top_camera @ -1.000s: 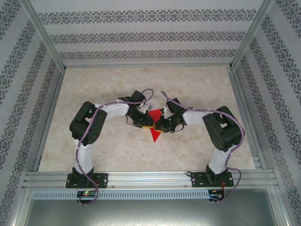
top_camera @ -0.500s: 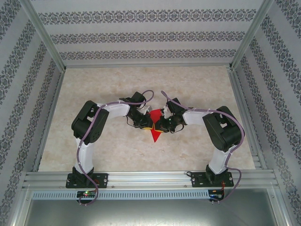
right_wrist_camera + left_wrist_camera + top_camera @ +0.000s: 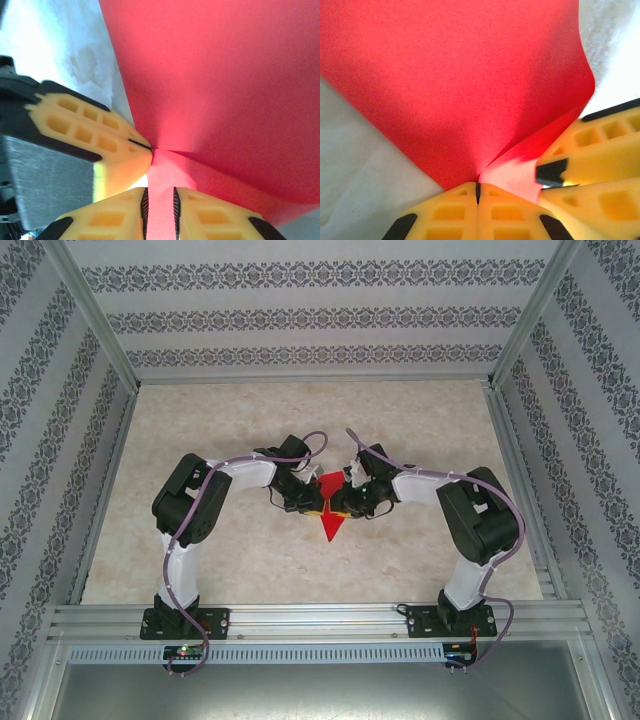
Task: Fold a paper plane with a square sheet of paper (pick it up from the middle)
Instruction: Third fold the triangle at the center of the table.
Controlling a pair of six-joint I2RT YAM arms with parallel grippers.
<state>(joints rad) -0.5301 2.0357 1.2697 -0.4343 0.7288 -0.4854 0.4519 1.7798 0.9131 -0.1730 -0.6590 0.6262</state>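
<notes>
As wrist views reveal, left end effector (image 3: 477, 192) clamps the paper plane (image 3: 460, 85), right end effector (image 3: 159, 194) parted.

The red paper sheet (image 3: 330, 524) is sitting just below the middle of the overhead frame, showing as a narrow triangle with its sharp tip pointing toward the bottom edge and a smaller red patch peeking out above it. In the left wrist view the paper (image 3: 455, 85) is spreading across the top of the frame and funnelling down to a tight point at lower centre, its right edge bowing outward (a paler pink flap is showing beside that point). In the right wrist view it (image 3: 225, 80) is covering the upper right, gathering into a crease near the centre, with a second layer folding away toward the lower right.
</notes>
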